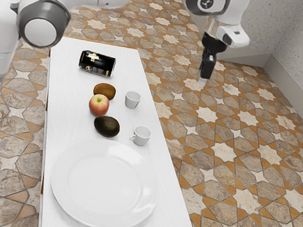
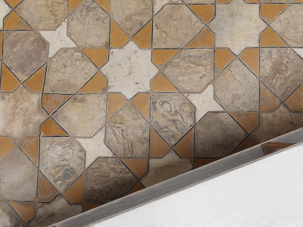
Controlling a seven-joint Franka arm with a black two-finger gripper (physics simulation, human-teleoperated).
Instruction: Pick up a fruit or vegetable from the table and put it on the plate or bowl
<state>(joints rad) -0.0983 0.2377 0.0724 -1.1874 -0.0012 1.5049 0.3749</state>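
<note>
The white table [image 1: 70, 116] carries a big white plate [image 1: 104, 187] at its near end. My claw [image 1: 205, 78] hangs over the tiled floor, off the table's far corner on the exterior view's right; wide or narrow, I cannot tell. A black can [image 1: 97, 63] lies near the far edge. Mid-table sit avocado [image 1: 107, 125], apple [image 1: 98, 104] and kiwi [image 1: 104, 90], with two small cups [image 1: 133, 99] beside them.

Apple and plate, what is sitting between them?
A dark avocado lies between the apple and the plate, seen in the exterior view.
</note>
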